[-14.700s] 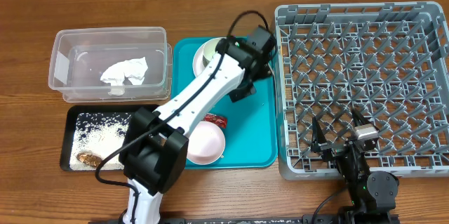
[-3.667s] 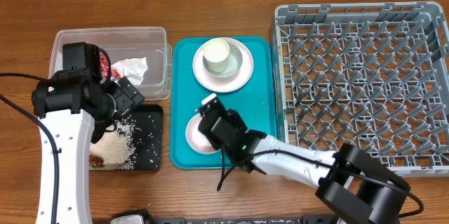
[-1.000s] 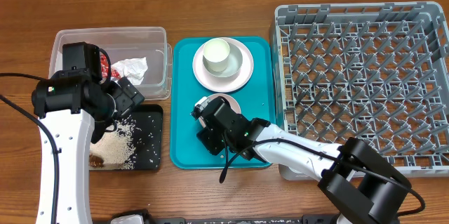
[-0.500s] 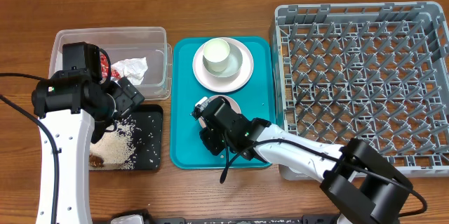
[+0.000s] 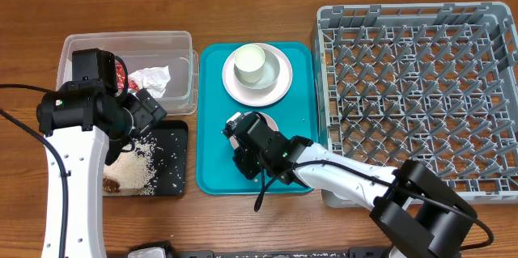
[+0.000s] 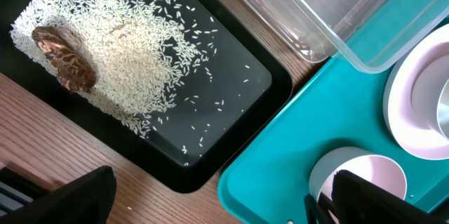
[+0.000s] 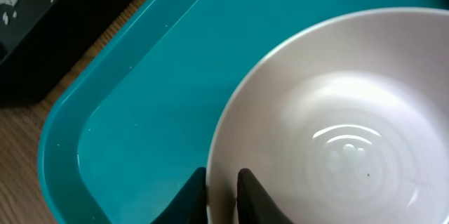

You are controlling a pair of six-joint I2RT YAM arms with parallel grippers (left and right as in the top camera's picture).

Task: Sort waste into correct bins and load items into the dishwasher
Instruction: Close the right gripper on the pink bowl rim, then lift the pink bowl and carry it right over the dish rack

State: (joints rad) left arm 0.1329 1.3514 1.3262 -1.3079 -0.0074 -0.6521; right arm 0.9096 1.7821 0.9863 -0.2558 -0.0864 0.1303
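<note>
Overhead layout: teal tray (image 5: 299,157) at mid-table, grey dish rack (image 5: 421,96) just beside its right edge, clear bin (image 5: 81,48) beside its left edge, black tray (image 5: 176,179) beside its left near corner.
Bowl: pale pink bowl (image 5: 265,119) on the teal tray's near half, toward the tray's left side, open side up; partly covered by the right arm from above.
Right gripper: right gripper (image 7: 223,197) pinching the bowl's rim on the side facing the tray's near wall. One finger is inside the bowl and one outside, nearly together.
Bowl contact: cannot tell whether the bowl rests on the tray floor or is raised.
Left gripper: left gripper (image 6: 217,199) spread wide with nothing between the fingers. It hangs over the black tray, left of the teal tray.
Plate and cup: white plate (image 5: 279,88) on the teal tray's far half, cream cup (image 5: 251,64) standing on it, opening up.
Clear bin contents: crumpled white paper (image 5: 150,80) and red wrapper (image 5: 121,70), left of the teal tray.
Black tray contents: scattered rice (image 6: 119,62), plus a brown food scrap (image 6: 63,59) at the end away from the teal tray.
</note>
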